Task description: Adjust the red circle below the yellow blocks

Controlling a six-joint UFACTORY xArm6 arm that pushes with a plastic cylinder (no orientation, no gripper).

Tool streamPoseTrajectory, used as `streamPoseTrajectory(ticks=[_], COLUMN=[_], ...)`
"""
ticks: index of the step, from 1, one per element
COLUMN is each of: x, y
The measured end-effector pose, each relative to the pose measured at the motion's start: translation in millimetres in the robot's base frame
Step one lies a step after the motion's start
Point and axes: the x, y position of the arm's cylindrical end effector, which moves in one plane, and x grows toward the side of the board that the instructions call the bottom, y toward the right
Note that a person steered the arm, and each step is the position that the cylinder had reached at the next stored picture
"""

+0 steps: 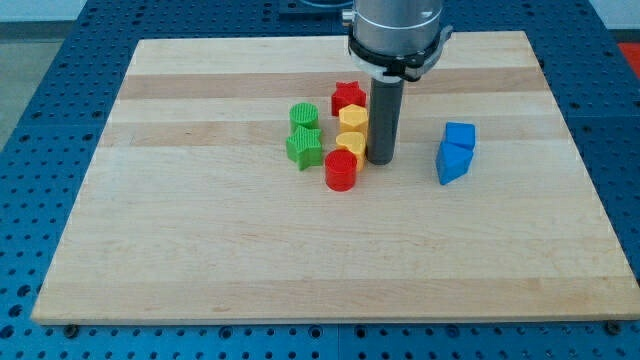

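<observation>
Camera view: red circle (341, 171) lower-left of end effector (379, 161).

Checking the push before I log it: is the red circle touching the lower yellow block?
Touching. The camera view shows the red circle butted against the lower yellow block with no board between them.

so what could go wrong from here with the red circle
My tip stands right beside the yellow blocks, on the view's right, so a sideways move could knock them out of line. The red circle touches the lower yellow block and sits close to the green star; a hard push may drag either along.
</observation>
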Motion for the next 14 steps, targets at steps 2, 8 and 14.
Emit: streamPoseTrajectory(ticks=[2,8,14], x=[104,37,28], y=[1,-113,-86])
